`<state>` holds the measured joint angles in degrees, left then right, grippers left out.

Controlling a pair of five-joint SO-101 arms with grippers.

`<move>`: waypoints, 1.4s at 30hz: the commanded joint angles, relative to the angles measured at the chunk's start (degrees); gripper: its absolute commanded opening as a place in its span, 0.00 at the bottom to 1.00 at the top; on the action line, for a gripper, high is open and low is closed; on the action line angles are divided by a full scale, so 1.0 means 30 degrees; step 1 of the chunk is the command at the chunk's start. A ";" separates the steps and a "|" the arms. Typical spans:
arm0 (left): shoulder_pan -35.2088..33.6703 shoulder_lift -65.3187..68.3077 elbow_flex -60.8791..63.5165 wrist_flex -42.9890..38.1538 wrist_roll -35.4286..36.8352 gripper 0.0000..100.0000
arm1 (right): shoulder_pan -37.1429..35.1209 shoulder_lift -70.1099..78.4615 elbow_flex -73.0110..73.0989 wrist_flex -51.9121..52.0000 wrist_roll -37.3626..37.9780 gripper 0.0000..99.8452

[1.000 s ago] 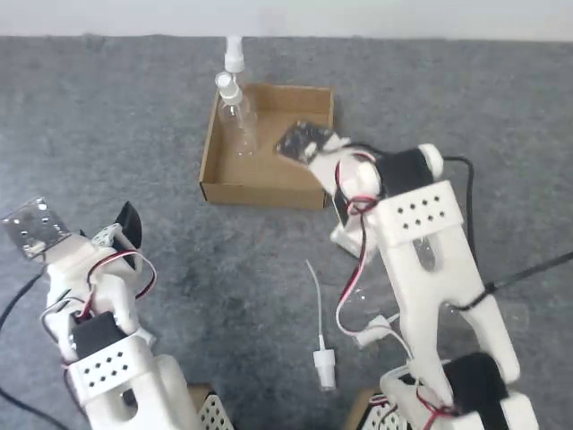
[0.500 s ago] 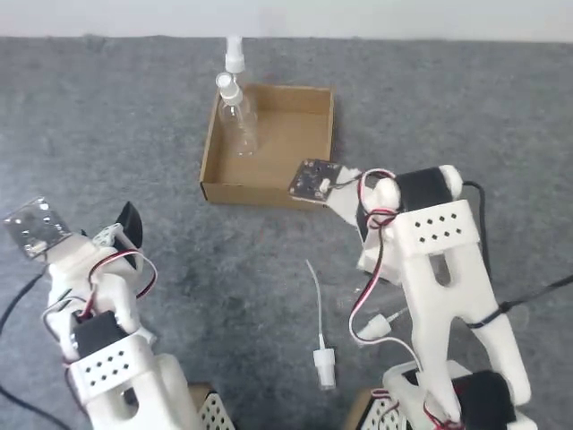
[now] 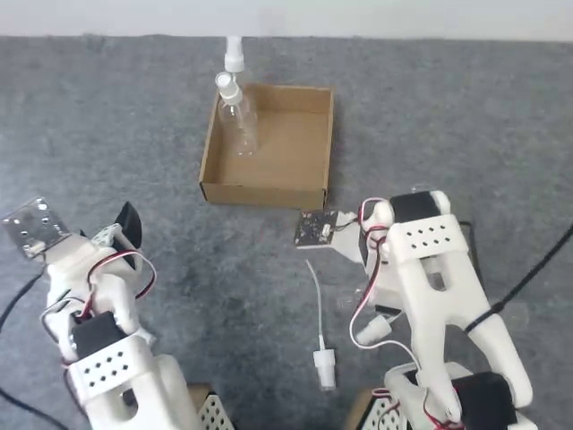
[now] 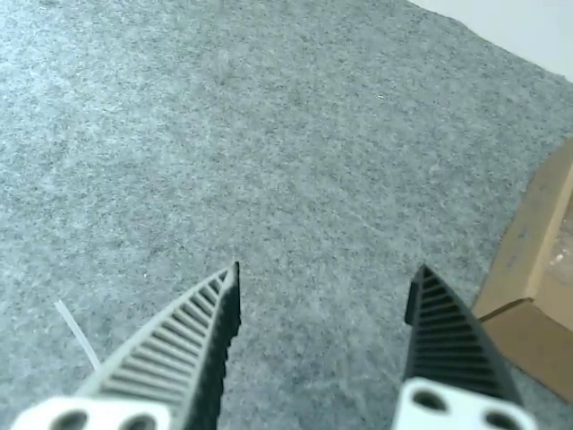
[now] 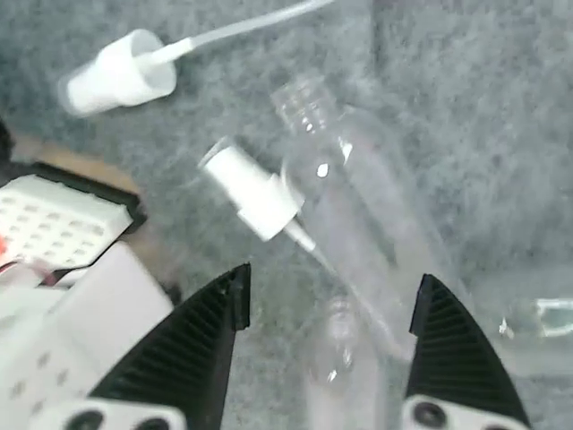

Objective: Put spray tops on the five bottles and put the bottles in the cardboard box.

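The cardboard box sits at the far middle of the carpet, with one capped clear bottle standing inside. A second capped bottle stands just behind the first, inside the box. In the right wrist view my right gripper hangs open over an uncapped clear bottle lying on the carpet, a loose spray top resting against it. Another uncapped bottle neck lies between the jaws. A spray top with a long tube lies near the front. My left gripper is open over bare carpet at the near left.
The right arm's body covers the bottles from above. A further clear bottle lies off to one side. A box corner shows in the left wrist view. Grey carpet spreads to the left of the box.
The right arm has pulled back from above the box toward the near side and now hangs over the loose bottles. The left arm has not moved.
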<state>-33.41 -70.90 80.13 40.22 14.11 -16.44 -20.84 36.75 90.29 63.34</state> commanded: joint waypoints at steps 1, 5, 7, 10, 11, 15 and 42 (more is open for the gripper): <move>-0.0059 -0.0234 -0.0220 -0.0527 -0.0205 0.28 | 0.0220 -0.0747 0.0938 -0.2212 0.0908 0.25; -0.0059 -0.0234 -0.0220 -0.0527 -0.0205 0.28 | 0.0220 -0.0747 0.2491 -0.4234 0.0938 0.25; -0.0059 -0.0234 -0.0190 -0.0527 -0.0205 0.28 | 0.0220 -0.0747 0.3253 -0.5260 0.0938 0.25; -0.0059 -0.0234 -0.0190 -0.0527 -0.0205 0.28 | 0.0220 -0.0747 0.4073 -0.6667 0.0938 0.25; -0.0059 -0.0234 -0.0190 -0.0527 -0.0205 0.28 | 0.0220 -0.0747 0.4249 -0.7077 0.0938 0.25; -0.0029 -0.0234 -0.0190 -0.0527 -0.0205 0.28 | -0.0103 -0.0747 0.4601 -0.8073 0.0938 0.25; -0.0029 -0.0234 -0.0190 -0.0527 -0.0205 0.28 | -0.2007 -0.0952 0.6212 -1.0711 0.0850 0.17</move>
<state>-33.41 -70.90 80.13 40.22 14.11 -22.07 -20.92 56.26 59.25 65.54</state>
